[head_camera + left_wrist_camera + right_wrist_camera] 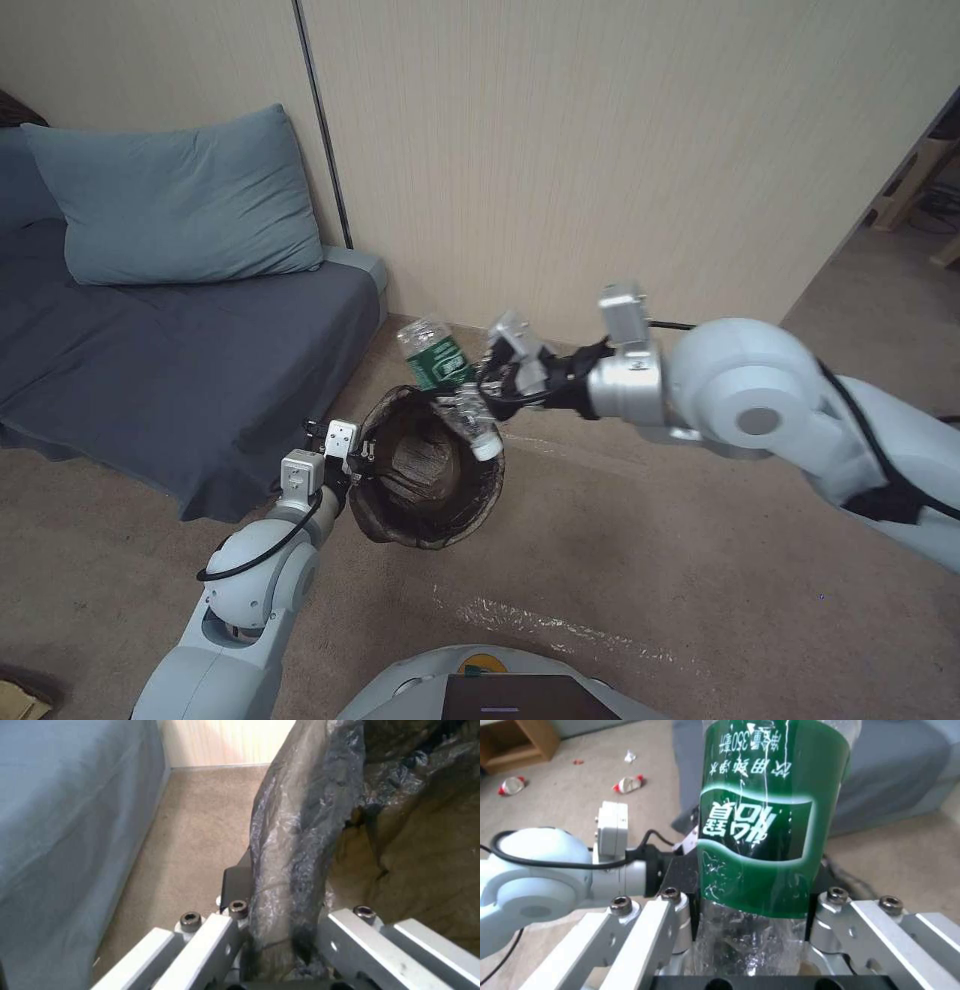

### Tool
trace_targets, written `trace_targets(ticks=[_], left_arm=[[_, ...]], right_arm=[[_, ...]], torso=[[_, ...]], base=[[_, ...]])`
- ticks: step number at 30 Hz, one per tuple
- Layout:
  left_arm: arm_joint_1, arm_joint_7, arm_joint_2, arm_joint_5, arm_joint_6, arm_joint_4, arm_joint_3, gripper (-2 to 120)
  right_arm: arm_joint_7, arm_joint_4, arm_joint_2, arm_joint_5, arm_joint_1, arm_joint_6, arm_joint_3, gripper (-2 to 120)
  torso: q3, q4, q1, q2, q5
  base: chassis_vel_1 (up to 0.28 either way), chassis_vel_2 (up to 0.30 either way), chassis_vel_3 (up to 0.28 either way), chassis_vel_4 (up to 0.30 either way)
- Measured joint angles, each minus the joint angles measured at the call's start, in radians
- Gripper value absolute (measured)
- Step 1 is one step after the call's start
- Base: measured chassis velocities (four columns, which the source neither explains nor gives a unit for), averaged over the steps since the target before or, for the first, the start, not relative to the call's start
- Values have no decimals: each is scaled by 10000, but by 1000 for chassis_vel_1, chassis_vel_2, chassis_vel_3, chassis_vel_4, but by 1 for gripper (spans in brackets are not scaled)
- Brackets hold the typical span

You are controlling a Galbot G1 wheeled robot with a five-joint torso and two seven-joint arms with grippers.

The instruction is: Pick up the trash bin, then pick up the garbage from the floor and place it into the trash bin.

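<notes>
A tan carpet floor [640, 560] runs up to a pale wood-panelled wall [620, 150], with a grey-blue sofa [170, 370] and its matching pillow [180, 200] at the far left. Near the middle, just right of the sofa's corner, the trash bin [430, 470] is held up off the floor, its mouth tipped toward the camera and its dark brown bag liner [300, 832] folded over the rim. The left claw [350, 462] is clamped on the bin's left rim, one finger on each side of the liner-covered edge, as the left wrist view shows. The right arm reaches in from the right, and the right claw [478, 390] is closed around a clear plastic bottle with a green label [440, 372], gripping it below the label. The bottle hangs tilted above the bin's far rim, its capped end lowest and over the opening. In the right wrist view, small red-and-white litter pieces [627, 783] lie on the floor well apart from the bin.
</notes>
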Motion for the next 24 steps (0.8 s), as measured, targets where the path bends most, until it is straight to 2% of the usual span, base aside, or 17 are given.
trace_targets(ticks=[2,3,4,6,11,22,24], left_arm=[[-19,3,-73,12,-12,62,-46,2],[-19,3,-73,12,-12,62,-46,2],[-35,7,-130,13,-19,83,-80,2],[-63,13,-174,12,-24,114,-122,2],[-115,21,-148,-14,-26,142,-159,2],[-118,26,-101,-143,-13,-5,-199,2],[-121,22,-106,-146,-10,-6,-192,2]], right_arm=[[442,-257,793,242,1288,-5,-1544,30],[442,-257,793,242,1288,-5,-1544,30],[704,-432,1224,272,1646,-5,-2230,30],[1123,-642,1801,292,1815,-6,-2945,30],[1536,-1102,2456,360,2047,-6,-3719,30],[1597,-1398,2472,-14,1909,-5,-4116,31],[1641,-1421,2451,-11,1929,-5,-4054,39]], torso=[[0,2,0,0,-2],[0,2,0,0,-2],[0,-5,0,0,-1],[0,-8,0,0,2],[0,-5,0,0,1],[-1,-8,0,0,3],[-1,-8,0,0,2]], base=[[0,0,0,0],[0,0,0,0],[0,0,0,0],[0,0,0,0],[0,0,0,0],[0,0,0,0],[0,0,0,0]])
